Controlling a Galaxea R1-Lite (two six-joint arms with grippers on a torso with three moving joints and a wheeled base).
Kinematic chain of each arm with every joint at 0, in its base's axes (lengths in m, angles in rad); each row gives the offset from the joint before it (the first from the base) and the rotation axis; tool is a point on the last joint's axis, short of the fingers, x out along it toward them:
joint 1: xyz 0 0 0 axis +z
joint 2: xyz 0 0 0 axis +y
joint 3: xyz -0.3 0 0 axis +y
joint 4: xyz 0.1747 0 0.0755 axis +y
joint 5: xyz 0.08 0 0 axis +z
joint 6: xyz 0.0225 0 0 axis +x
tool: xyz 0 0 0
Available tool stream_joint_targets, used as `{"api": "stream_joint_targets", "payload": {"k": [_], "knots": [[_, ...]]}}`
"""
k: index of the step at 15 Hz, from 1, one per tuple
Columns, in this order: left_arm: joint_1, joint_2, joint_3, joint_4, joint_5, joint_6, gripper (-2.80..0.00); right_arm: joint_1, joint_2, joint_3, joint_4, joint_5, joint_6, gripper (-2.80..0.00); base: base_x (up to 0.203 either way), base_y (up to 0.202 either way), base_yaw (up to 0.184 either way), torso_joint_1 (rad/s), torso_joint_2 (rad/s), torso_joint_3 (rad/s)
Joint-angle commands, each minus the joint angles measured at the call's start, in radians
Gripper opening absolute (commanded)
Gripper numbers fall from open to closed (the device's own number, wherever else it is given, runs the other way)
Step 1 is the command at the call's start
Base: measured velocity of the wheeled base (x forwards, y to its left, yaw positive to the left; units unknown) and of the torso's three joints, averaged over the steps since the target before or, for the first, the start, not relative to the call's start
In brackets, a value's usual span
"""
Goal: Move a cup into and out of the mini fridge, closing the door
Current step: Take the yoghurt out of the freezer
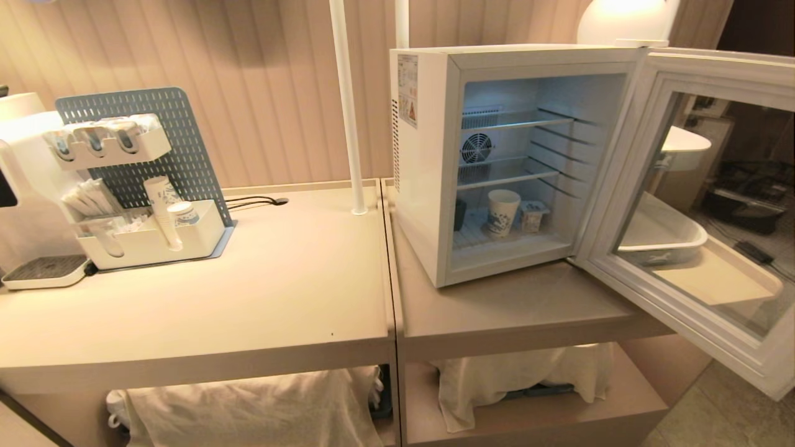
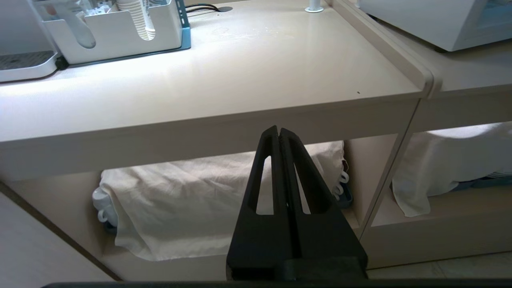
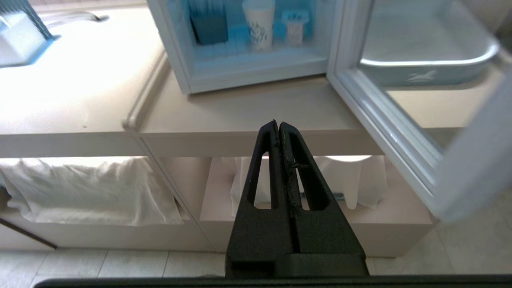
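The white mini fridge (image 1: 425,186) stands on the right counter with its door (image 1: 714,347) swung wide open to the right. Inside, on the bottom shelf, a white cup (image 1: 502,213) with a blue pattern stands upright; the right wrist view shows the same cup (image 3: 259,25) in the fridge (image 3: 176,60) beside the open door (image 3: 400,132). My right gripper (image 3: 278,125) is shut and empty, in front of the counter edge, below the fridge. My left gripper (image 2: 278,130) is shut and empty, low before the left counter. Neither arm appears in the head view.
A small yogurt-like tub (image 1: 533,217) stands right of the cup and a dark item (image 1: 460,214) left of it. A white organiser with stacked cups (image 1: 164,217) and a pegboard stands at the left. A white pole (image 1: 348,112) rises beside the fridge. Cloth-covered shelves (image 1: 248,403) lie under the counters.
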Motion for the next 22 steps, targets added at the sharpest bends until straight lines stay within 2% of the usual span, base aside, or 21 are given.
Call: {"api": "stream_joint_targets", "payload": {"k": [1,4,6,10,12,15,18,19,22], "knots": [[0.0,0.002,0.0,0.001,-0.001,-0.001,-2.8,0.001,0.007,0.024,0.002,0.002,-0.001,-2.8,0.145,0.0,0.003,0.017,0.02,-0.006],[0.0,0.002,0.0,0.002,-0.002,-0.001,-2.8,0.0,0.06,0.046,0.005,0.008,-0.002,-2.8,0.016,0.0,-0.001,0.007,0.01,-0.002],[0.0,0.002,0.002,0.002,-0.002,-0.003,-2.8,-0.001,0.194,0.006,0.002,0.009,0.004,-2.8,0.0,0.0,0.0,0.0,0.0,0.0],[0.0,0.002,0.002,0.001,0.005,-0.032,-2.8,-0.001,0.609,-0.138,-0.005,0.01,0.024,-2.8,0.0,0.0,0.0,0.0,0.0,0.0],[0.0,0.002,0.002,0.001,0.005,-0.032,-2.8,-0.001,0.826,-0.187,-0.056,0.012,0.025,-2.8,0.0,0.0,0.0,0.0,0.0,0.0],[0.0,0.002,0.002,0.001,0.005,-0.033,-2.8,-0.001,1.159,-0.22,-0.325,0.011,0.019,-2.8,0.0,0.0,0.0,0.0,0.0,0.0],[0.0,0.002,0.002,0.001,0.006,-0.035,-2.8,-0.001,1.432,-0.262,-0.735,0.007,0.014,-2.8,0.0,0.0,0.0,0.0,0.0,0.0],[0.0,0.002,0.002,0.001,0.007,-0.037,-2.8,-0.001,1.507,-0.305,-0.823,0.006,0.009,-2.8,0.0,0.0,0.0,0.0,0.0,0.0],[0.0,0.002,0.002,-0.001,0.007,-0.05,-2.8,0.002,1.637,-0.527,-0.9,-0.003,0.0,-2.8,0.0,0.0,0.0,0.0,0.0,0.0]]}}
